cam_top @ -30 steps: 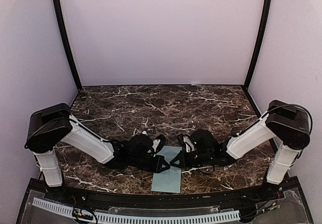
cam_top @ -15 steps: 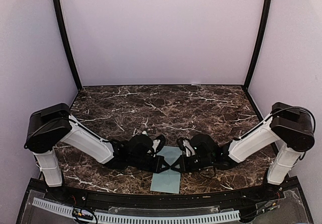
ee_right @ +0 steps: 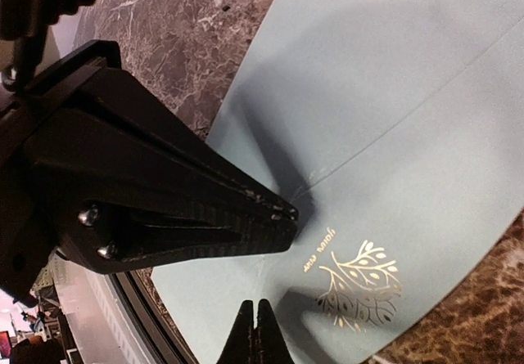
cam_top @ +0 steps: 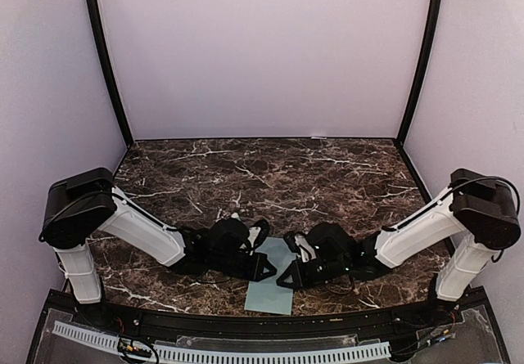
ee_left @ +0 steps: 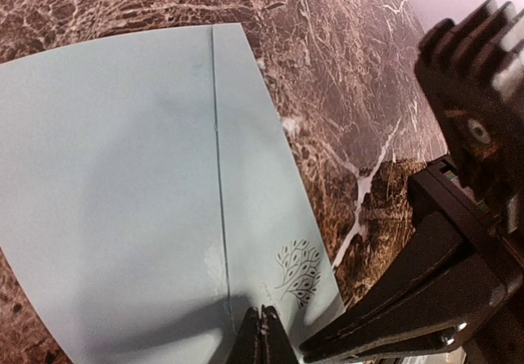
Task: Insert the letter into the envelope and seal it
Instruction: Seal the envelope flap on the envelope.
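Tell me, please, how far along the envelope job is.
Seemingly done: no letter shows, and the envelope lies closed and flat on the table. In hand: the left pincer and right pincer, both shut, press their tips on it beside the gold emblem. Remaining: probably only checking that the seal holds and backing off.

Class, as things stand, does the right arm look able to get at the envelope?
Probably yes: the right gripper, shut, has its tips down at the envelope beside the gold emblem, nothing between them. The left gripper, also shut, crowds close but leaves that spot free.
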Controlling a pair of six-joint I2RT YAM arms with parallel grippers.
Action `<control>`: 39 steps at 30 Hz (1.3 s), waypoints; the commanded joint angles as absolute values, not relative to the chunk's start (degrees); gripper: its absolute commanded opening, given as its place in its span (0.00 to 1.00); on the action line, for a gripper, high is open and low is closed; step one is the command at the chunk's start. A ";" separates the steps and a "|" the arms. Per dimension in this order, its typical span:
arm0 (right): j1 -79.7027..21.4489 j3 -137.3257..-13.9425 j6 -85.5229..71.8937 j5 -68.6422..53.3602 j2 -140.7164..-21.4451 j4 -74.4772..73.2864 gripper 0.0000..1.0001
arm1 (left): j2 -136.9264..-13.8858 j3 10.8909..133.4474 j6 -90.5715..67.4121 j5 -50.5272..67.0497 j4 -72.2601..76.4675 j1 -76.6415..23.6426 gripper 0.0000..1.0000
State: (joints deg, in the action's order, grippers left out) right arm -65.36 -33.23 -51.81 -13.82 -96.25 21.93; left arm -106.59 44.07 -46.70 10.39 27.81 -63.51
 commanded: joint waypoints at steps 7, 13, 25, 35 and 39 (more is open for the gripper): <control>-64.63 -31.82 -48.79 -5.32 -75.35 11.92 0.00 | -100.72 43.95 -39.18 8.68 24.03 -63.46 0.00; -59.89 -28.97 -47.71 -3.49 -70.16 8.22 0.00 | -95.77 45.90 -35.94 7.24 21.83 -63.50 0.02; -58.78 -30.93 -44.92 -12.83 -84.01 17.50 0.00 | -97.08 44.02 -36.42 11.93 25.81 -66.65 0.02; -58.76 -35.10 -43.79 -14.00 -90.10 19.08 0.00 | -97.70 42.05 -37.71 10.99 27.55 -67.94 0.00; -58.78 -35.21 -44.19 -13.29 -89.36 18.81 0.00 | -91.49 40.96 -37.26 6.60 22.37 -67.28 0.08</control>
State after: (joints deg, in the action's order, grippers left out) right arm -58.83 -34.04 -44.56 -13.30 -89.54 16.84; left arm -99.00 41.82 -37.56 10.68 26.13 -67.77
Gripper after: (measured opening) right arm 0.003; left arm 0.049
